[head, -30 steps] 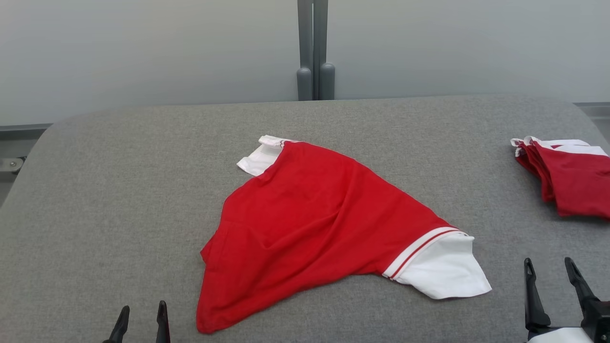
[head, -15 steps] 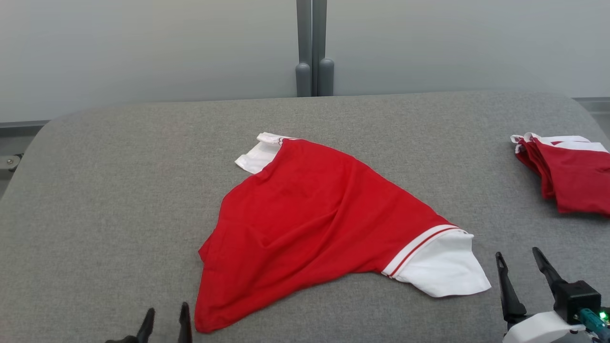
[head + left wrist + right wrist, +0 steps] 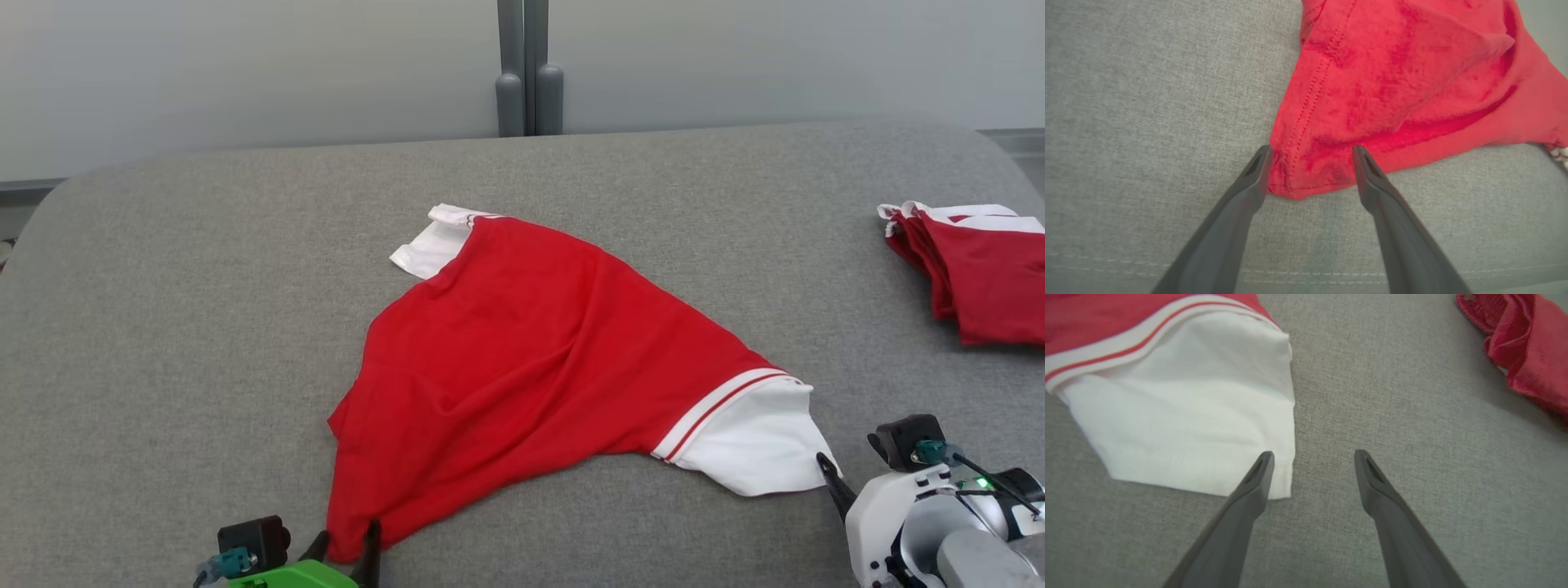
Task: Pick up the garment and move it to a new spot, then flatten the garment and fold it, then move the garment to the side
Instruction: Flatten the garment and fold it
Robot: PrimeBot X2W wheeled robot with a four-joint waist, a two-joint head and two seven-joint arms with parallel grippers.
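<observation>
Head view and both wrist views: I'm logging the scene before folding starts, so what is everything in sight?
Crumpled red cloth garment with white sleeves: one, red and white, middle of the table.
Pile of red and white cloth garments: one pile, piece count unclear, table's right edge.
Grey fabric-covered table: one, grey, under everything.
Grey upright posts: two, grey, behind the table's far edge.
Left tool: one, dark fingers, open, straddling the garment's near red corner.
Right tool: one, dark fingers, open, at the white sleeve's near corner.
</observation>
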